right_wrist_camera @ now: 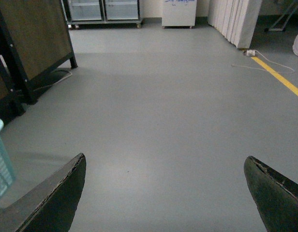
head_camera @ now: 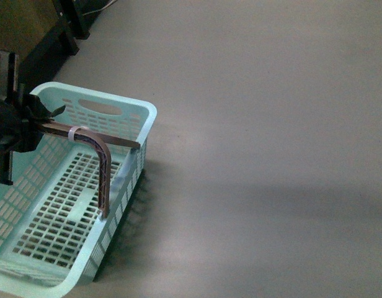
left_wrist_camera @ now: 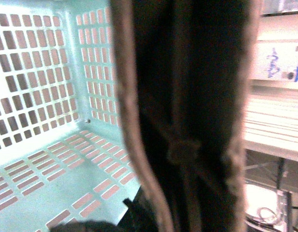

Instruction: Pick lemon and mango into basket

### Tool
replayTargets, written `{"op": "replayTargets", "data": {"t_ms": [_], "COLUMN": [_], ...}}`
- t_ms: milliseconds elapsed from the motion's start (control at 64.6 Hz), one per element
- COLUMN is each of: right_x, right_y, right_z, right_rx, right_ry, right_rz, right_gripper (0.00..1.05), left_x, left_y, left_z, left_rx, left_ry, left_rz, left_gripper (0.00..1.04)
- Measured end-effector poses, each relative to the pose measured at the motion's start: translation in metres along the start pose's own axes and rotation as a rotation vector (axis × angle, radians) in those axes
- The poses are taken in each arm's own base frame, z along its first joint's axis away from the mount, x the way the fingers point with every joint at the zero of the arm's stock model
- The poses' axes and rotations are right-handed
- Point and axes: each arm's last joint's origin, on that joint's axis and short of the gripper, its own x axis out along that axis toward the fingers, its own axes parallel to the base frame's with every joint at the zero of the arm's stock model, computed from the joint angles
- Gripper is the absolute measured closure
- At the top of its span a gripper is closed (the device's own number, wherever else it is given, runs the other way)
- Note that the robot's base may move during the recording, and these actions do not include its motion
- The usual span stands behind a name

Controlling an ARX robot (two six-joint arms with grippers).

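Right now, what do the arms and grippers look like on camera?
Left gripper: matte black, blocky body with short pointed tips, no markings that I can make out. Right gripper: two dark, curved fingers with lighter, worn-looking edges. The arm links behind them are out of view.

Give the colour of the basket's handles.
The handles are brown, with a white zip tie; the front view shows them best.

The light teal basket [head_camera: 126,113] sits at the near left, its slotted walls and floor in plain view. Two brown ribbed handles are swung up across it, a white zip tie [head_camera: 74,133] round them, both pinched in my left claw [head_camera: 31,118].
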Motion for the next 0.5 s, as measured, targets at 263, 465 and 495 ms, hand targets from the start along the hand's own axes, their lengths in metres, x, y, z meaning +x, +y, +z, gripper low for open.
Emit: {"op": "replayTargets", "data": {"t_ms": [263,465,495], "right_x": [0.0,0.0,0.0], "right_y": [0.0,0.0,0.0], "right_z": [0.0,0.0,0.0], "right_rx": [0.0,0.0,0.0], "right_ry": [0.0,0.0,0.0], "right_rz": [0.0,0.0,0.0], "right_gripper": [0.09,0.09,0.09], "left_x": [-0.09,-0.127,-0.13], "left_y": [-0.06,-0.08,-0.082], "left_z": [-0.003,-0.01,-0.011], "left_rx": [-0.015,-0.032,-0.031], "left_ry": [-0.044,-0.049,-0.048], "left_rz": [-0.195,-0.26,-0.269], "left_gripper": [1.0,1.0,1.0]}}
